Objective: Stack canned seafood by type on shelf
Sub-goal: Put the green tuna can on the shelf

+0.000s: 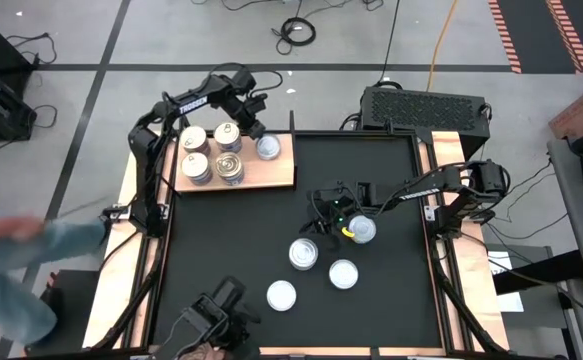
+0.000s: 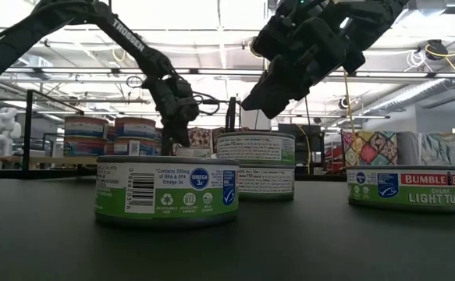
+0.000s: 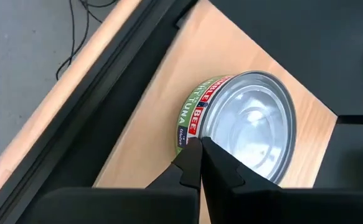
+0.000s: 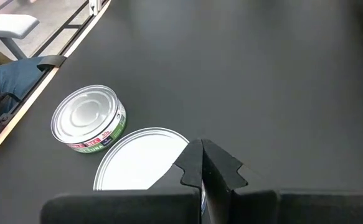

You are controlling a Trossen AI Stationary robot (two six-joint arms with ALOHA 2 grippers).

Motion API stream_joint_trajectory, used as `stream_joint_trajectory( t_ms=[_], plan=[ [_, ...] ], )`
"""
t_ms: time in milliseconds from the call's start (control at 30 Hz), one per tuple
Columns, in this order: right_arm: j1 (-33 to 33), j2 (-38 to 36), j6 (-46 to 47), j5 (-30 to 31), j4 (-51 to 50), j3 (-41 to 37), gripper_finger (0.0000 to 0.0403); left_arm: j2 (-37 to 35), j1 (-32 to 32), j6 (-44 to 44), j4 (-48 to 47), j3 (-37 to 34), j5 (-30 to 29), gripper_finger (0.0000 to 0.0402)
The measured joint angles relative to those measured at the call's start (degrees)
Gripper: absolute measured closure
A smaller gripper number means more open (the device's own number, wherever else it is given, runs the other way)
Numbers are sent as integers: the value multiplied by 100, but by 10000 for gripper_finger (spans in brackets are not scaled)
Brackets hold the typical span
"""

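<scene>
The short round metal tins of seafood lie in two groups. Four gold-topped tins (image 1: 211, 153) and one pale-topped tuna tin (image 1: 268, 148) stand on the light wooden shelf board (image 1: 283, 176) at the black table's far left corner. Five more pale-topped tins (image 1: 316, 268) are scattered on the black mat (image 1: 391, 190) nearer the middle and near edge.

The left gripper (image 3: 200, 149), fingers pressed together and empty, hovers just beside the pale tuna tin's rim at the board's far right corner. The right gripper (image 4: 203, 163), also pinched shut on nothing, hangs over the stacked pair of tins (image 1: 359, 230) on the mat. It is the nearer arm to the loose tins, with open mat all round them.
</scene>
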Motion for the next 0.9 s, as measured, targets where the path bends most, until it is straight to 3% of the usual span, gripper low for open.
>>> stream_joint_trajectory(
  t_ms=[333,667,900],
  plan=[
    [0,-2,-26,0,-10,0,403,-11,-291,290,-3,46,-1019,344],
    [0,-2,-39,0,-43,0,403,-31,-361,245,-404,691,-747,293],
    [0,-4,-39,0,-85,0,403,-37,-1004,1383,-1490,997,-606,280]
  ],
)
